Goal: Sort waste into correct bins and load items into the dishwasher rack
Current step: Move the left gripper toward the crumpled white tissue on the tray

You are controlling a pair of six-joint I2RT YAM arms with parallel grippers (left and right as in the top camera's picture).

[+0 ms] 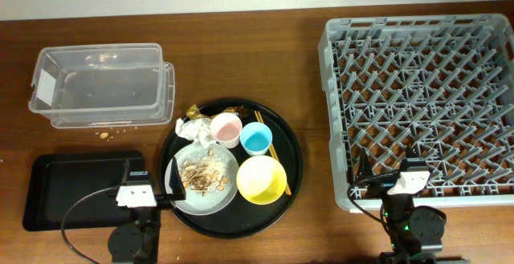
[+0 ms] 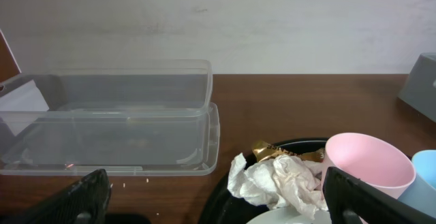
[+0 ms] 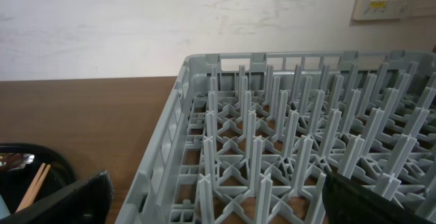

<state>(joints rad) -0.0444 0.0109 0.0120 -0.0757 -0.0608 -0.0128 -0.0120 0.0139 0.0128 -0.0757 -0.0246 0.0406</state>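
Note:
A round black tray (image 1: 289, 148) holds a pink cup (image 1: 226, 127), a blue cup (image 1: 256, 140), a yellow bowl (image 1: 261, 178), a grey plate (image 1: 226, 198) with food scraps (image 1: 202, 172), crumpled white paper (image 1: 193, 128), brown-gold wrappers (image 1: 193, 109) and chopsticks (image 1: 268, 141). The clear tub (image 1: 100, 83) stands at the back left, the shallow black tray (image 1: 72, 188) at the front left. The grey rack (image 1: 426, 103) fills the right. My left gripper (image 1: 149, 176) is open and empty at the plate's left edge. My right gripper (image 1: 389, 162) is open and empty over the rack's front left corner. The left wrist view shows the paper (image 2: 279, 183) and pink cup (image 2: 368, 166).
A few crumbs (image 1: 104, 136) lie on the wooden table in front of the clear tub. A pale wall runs along the table's back edge. The right wrist view shows the rack's pegs (image 3: 300, 135) and the chopsticks' tips (image 3: 34, 183) at the left.

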